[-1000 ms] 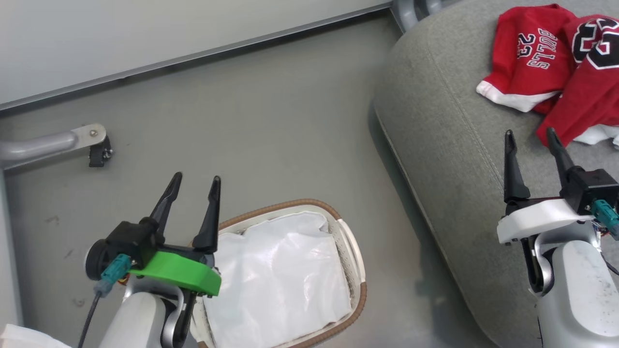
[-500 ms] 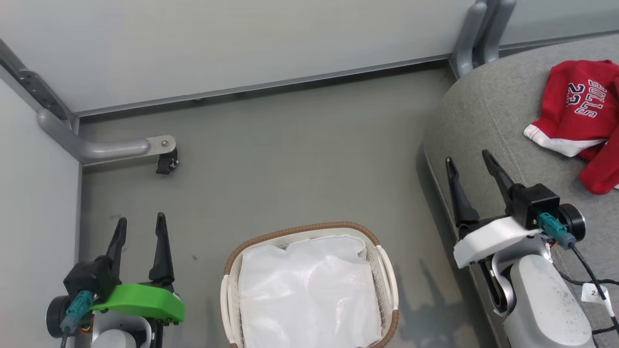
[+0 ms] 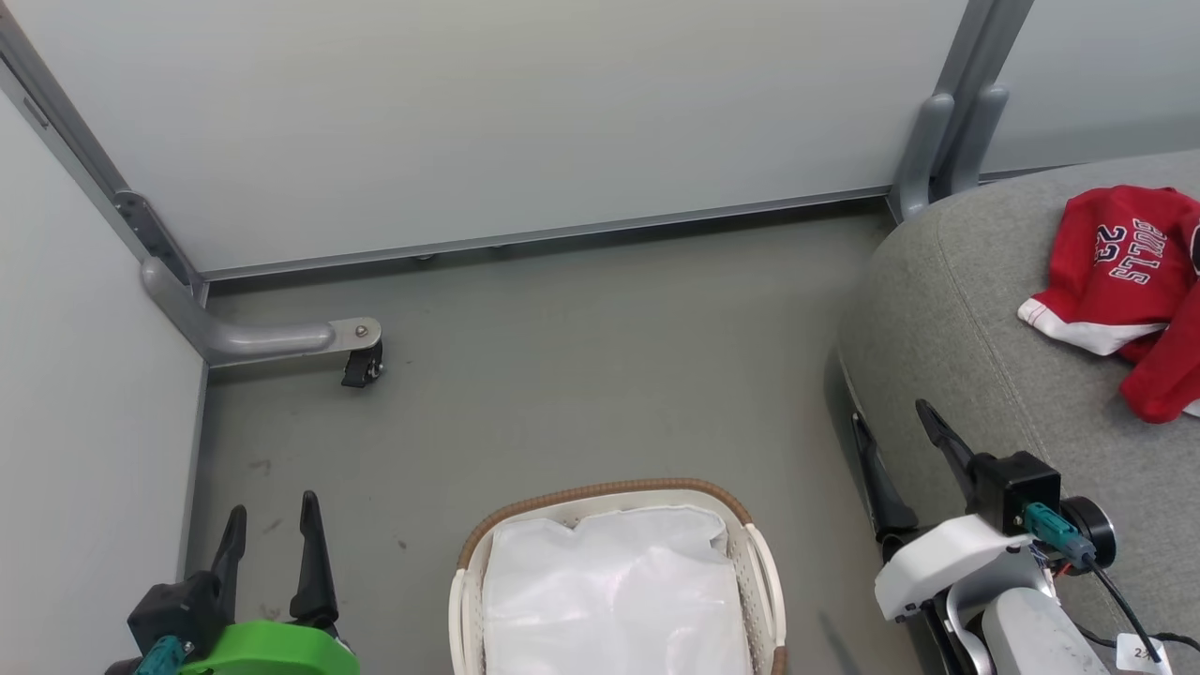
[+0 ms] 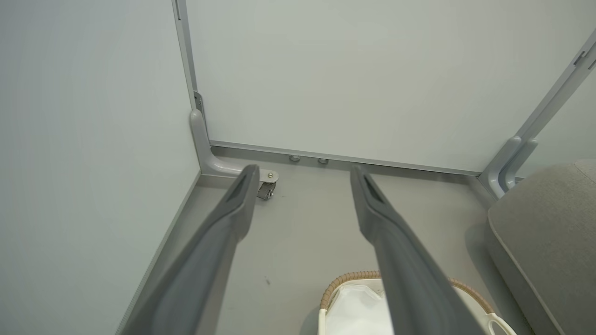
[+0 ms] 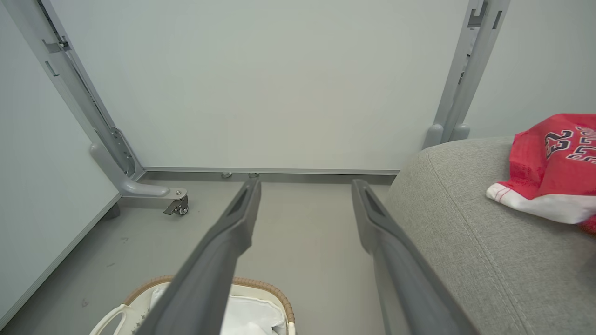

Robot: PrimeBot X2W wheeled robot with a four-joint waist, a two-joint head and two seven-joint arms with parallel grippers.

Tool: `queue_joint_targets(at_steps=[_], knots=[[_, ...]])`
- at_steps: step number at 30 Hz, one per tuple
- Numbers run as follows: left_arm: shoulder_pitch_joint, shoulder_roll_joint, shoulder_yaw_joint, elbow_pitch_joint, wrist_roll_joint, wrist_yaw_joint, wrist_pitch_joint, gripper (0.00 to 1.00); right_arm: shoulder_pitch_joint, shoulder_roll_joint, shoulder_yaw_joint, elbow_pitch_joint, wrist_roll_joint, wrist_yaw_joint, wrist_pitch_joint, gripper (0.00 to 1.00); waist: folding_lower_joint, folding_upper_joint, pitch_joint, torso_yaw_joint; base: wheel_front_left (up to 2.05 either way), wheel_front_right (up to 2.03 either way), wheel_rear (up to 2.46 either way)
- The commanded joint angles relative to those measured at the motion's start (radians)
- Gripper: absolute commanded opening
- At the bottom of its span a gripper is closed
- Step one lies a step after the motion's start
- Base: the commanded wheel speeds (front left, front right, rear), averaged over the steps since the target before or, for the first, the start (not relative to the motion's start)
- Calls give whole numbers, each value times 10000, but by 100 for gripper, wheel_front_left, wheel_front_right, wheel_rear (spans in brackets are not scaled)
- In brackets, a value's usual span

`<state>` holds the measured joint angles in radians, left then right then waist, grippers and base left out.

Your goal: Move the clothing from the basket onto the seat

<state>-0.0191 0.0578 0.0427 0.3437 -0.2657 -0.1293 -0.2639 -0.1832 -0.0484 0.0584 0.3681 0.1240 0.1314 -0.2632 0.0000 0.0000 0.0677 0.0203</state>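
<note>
The clothing lies on the seat [image 3: 966,309] at the right. One red garment with white "BULLS 23" lettering and a white hem [image 3: 1116,262] is on top, and the edge of a second red piece [image 3: 1167,375] lies beside it. The white basket [image 3: 600,489] with its brown rim stands on the floor at the bottom centre, holding only its white liner. My left gripper [image 3: 272,506] is open over the floor to the left of the basket. My right gripper [image 3: 889,412] is open beside the seat's left edge. In the right wrist view the right gripper [image 5: 305,182] is open, with the red garment [image 5: 549,153] to its right.
Pale partition walls close the back and left. A grey metal foot with a caster [image 3: 361,361] juts onto the floor at the left corner. An upright post [image 3: 947,141] stands behind the seat. Grey floor lies between the basket and the wall.
The head camera has swung, so the whole picture shifted and more wall shows. Both grippers sit lower in view and stay open. The clothing stays on the seat.
</note>
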Motion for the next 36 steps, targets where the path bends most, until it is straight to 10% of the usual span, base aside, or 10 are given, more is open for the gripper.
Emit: queue_joint_targets(at_steps=[1, 5, 6, 36], knots=[[203, -15, -14, -40, -170, -27, -7, 100, 174, -46, -24, 22, 45, -14, -24, 100, 0, 0, -127, 36, 0, 0, 0], [396, -32, -154, -98, -368, -27, -7, 100, 378, -43, -84, 27, 77, -14, -24, 100, 0, 0, -238, 53, 0, 0, 0], [219, -46, -150, -88, -343, 2, 0, 0, 271, 6, -61, 38, 15, 0, 2, 0, 0, 0, -220, 47, 0, 0, 0], [-145, -98, 138, -226, -4700, -4, 1260, 0, 534, 19, -620, -245, 4952, -3, 1266, 0, 0, 0, -316, -6, 0, 0, 0]])
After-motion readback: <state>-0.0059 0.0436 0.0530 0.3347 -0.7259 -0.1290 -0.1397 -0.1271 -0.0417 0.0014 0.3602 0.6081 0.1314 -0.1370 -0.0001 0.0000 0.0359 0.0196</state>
